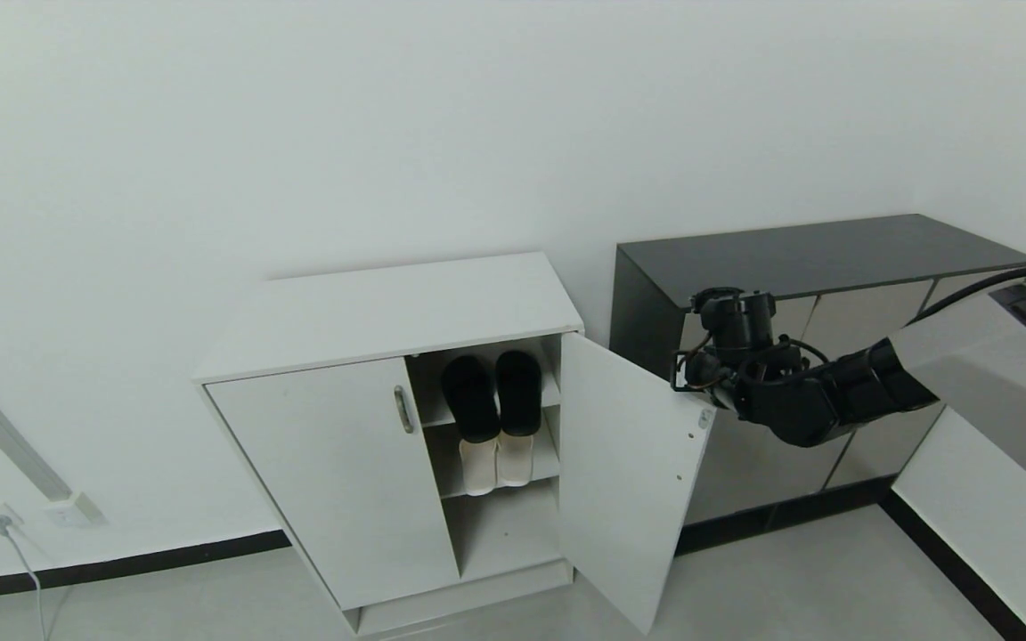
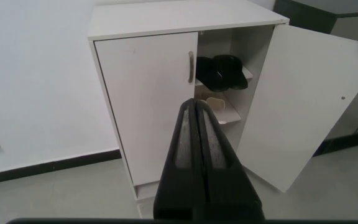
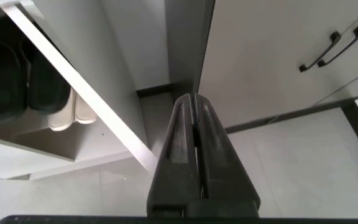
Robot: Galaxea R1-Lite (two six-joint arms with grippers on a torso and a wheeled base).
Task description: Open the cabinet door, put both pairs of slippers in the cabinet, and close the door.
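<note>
The white cabinet (image 1: 388, 312) has its left door (image 1: 344, 481) closed and its right door (image 1: 629, 481) swung wide open. A black pair of slippers (image 1: 492, 392) lies on the upper shelf, and a white pair (image 1: 495, 463) on the shelf below. My right gripper (image 1: 691, 378) is shut, empty, and sits at the open door's outer top corner, on its back side. The right wrist view shows its shut fingers (image 3: 195, 99) beside the door's edge (image 3: 79, 87), with the black slippers (image 3: 17, 74) beyond. My left gripper (image 2: 196, 106) is shut, empty, and well back from the cabinet front (image 2: 148, 99).
A dark grey sideboard (image 1: 816, 258) stands right of the cabinet, close behind the open door. A white wall (image 1: 985, 499) runs along the right edge. A wall socket with a cable (image 1: 1, 521) sits low on the left. Bare floor (image 1: 789, 588) lies in front.
</note>
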